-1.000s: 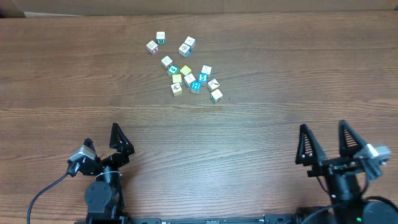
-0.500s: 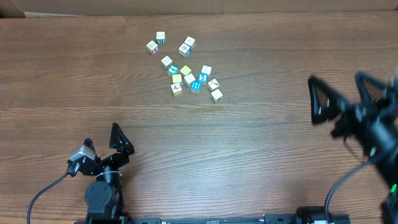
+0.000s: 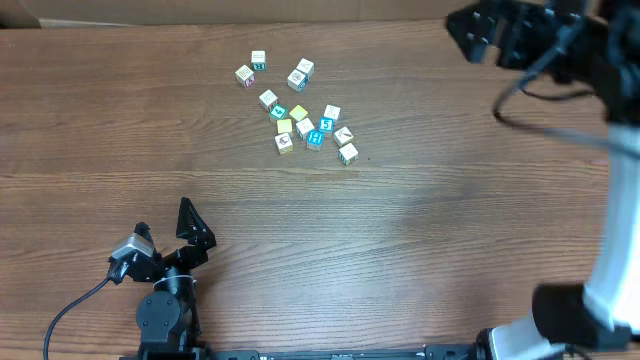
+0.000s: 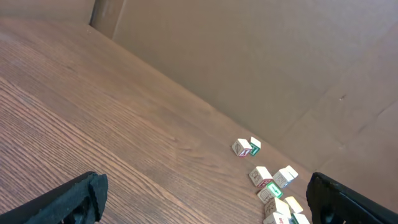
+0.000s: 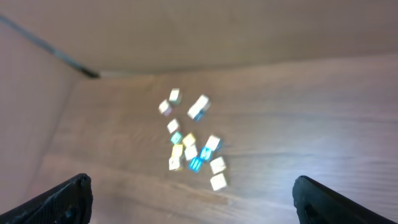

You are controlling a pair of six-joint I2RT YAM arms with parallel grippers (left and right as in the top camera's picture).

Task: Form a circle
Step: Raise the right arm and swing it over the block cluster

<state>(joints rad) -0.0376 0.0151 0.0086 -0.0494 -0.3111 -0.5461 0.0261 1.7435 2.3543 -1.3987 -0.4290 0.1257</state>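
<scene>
Small picture cubes (image 3: 297, 107) lie scattered on the wooden table (image 3: 420, 230) at the far centre. Within them, two white-faced and two bright blue cubes sit close together in a small clump, not a circle (image 3: 318, 127). My left gripper (image 3: 163, 220) rests near the front left edge, open and empty, well short of the cubes (image 4: 268, 186). The right gripper (image 3: 492, 28) hangs high at the far right, open with nothing between its fingers. Its blurred view looks down on the cubes (image 5: 189, 134) and the blue ones (image 5: 196, 163).
A brown cardboard wall (image 4: 249, 56) runs along the table's far edge, just behind the cubes. Two white cubes (image 3: 251, 68) lie a little apart at the far left of the scatter. The right arm's body (image 3: 610, 200) crosses the right edge.
The right arm has lifted from the front right and swung up to the far right corner, its jaws still wide. The left arm and the cubes have not moved.
</scene>
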